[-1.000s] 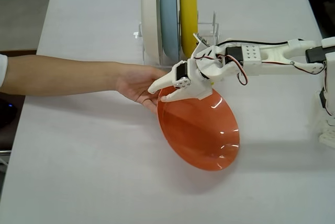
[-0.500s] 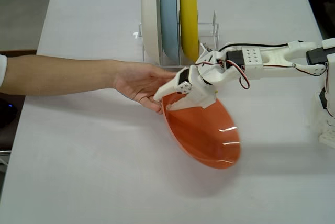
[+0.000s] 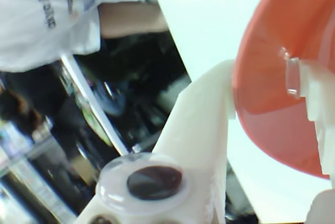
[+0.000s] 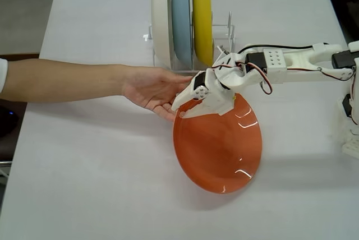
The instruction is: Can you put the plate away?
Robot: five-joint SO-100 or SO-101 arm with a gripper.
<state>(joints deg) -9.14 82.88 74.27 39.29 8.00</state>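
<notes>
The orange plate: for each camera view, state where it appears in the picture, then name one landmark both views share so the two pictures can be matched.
Wrist view: the orange plate fills the right side, its rim between the white gripper fingers.
Fixed view: the orange plate sits centre-right, tilted, below the dish rack, its upper rim in the gripper.
Shared landmark: the white table's edge, running down the middle in the wrist view, at the left in the fixed view.
</notes>
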